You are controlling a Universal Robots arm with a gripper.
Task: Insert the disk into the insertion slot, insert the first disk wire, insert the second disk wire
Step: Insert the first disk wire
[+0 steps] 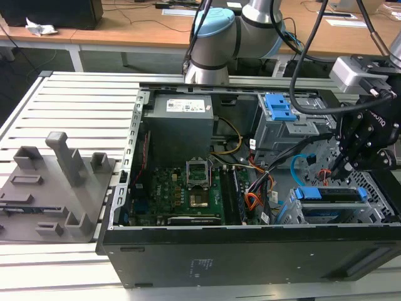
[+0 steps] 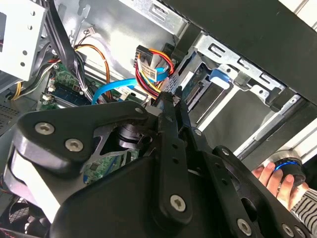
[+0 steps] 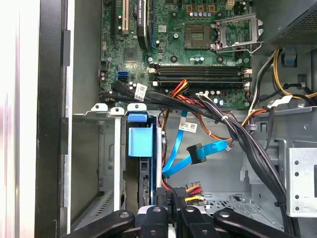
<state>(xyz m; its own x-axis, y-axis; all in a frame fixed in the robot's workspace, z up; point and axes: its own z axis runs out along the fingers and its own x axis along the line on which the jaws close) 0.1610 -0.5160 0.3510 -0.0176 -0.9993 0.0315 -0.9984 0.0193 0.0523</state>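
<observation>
Beyond the hand (image 2: pixel 173 101), the second wrist view catches a person's fingers (image 2: pixel 270 177).

Bright, even indoor light
The black metal computer case (image 1: pixel 250 251) shades its interior; the ribbed aluminium table (image 3: pixel 12 124) glares white in the first wrist view

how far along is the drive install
Done: the disk looks seated in the insertion slot. In hand: the gripper appears shut on the first disk wire beside the disk; whether it is plugged is hidden. Left: the second disk wire hangs loose, plug free.
</observation>
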